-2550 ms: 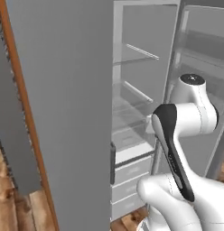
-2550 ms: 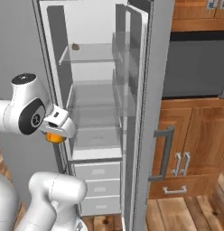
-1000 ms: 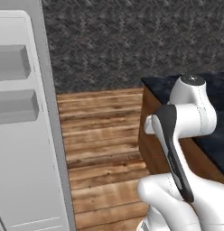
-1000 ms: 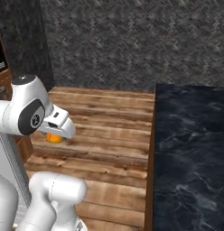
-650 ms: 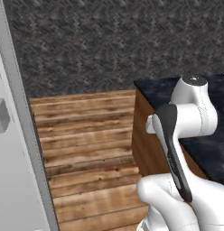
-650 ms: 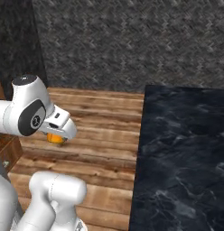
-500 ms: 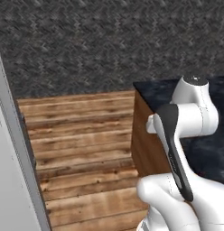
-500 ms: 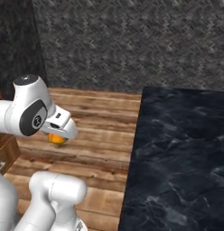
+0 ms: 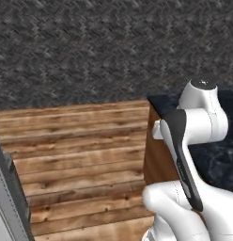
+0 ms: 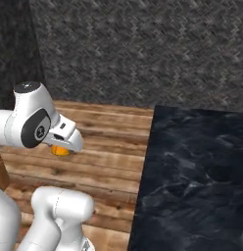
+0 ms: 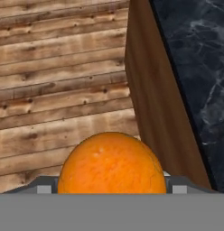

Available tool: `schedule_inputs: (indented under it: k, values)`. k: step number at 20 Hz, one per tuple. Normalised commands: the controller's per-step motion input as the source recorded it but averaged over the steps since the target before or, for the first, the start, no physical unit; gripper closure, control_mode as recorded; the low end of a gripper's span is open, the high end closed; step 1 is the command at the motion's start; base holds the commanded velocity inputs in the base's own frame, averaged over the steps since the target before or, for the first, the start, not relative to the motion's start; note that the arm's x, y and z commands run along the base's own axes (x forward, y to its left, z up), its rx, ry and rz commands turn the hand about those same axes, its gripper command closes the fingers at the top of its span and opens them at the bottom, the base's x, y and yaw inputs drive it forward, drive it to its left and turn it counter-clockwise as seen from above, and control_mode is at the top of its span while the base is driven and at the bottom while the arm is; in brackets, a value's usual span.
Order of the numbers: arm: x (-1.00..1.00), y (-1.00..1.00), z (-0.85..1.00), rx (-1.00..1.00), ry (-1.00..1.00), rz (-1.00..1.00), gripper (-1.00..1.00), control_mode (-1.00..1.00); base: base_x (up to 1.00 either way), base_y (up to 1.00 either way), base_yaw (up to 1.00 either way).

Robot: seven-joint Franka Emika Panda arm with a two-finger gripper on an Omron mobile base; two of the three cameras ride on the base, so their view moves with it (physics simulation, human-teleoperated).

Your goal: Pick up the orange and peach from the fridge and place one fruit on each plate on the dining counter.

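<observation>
1. Orange in colour and finely pitted, the orange (image 11: 112, 163) sits closest to the hand camera, low in that view with its bottom hidden behind the grey band of the gripper. It is round, so it has no long axis and points no particular way; no stem end or darker top can be made out.
2. Small grey finger parts touch the orange at its left and right, so the gripper (image 11: 112, 182) is closed on the fruit and holds it above the floor.
3. From the right base camera, the orange (image 10: 60, 150) peeks out as a small bright patch under the white hand, and the gripper (image 10: 61, 148) sits low at the arm's end, over the wooden floor (image 10: 104, 147).
4. Just beyond the fruit in the hand view runs the dining counter (image 11: 195, 67), a black stone top with faint grey marbling on a brown wooden side panel (image 11: 154, 99).
5. Farther out, the floor planks run across to a dark grey textured wall (image 9: 99, 47).
6. At the lower left of the left base view, a grey edge of the fridge (image 9: 8, 202) shows.
7. No label, brand or writing can be read anywhere.
</observation>
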Motion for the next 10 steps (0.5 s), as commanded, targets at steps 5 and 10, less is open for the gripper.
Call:
schedule_inputs:
  k: [5,10]
  values:
    - [0.0,0.0,0.0,0.0,0.0,0.0,1.0,1.0,1.0,0.0,0.0]
    - [0.0,0.0,0.0,0.0,0.0,0.0,1.0,1.0,1.0,0.0,0.0]
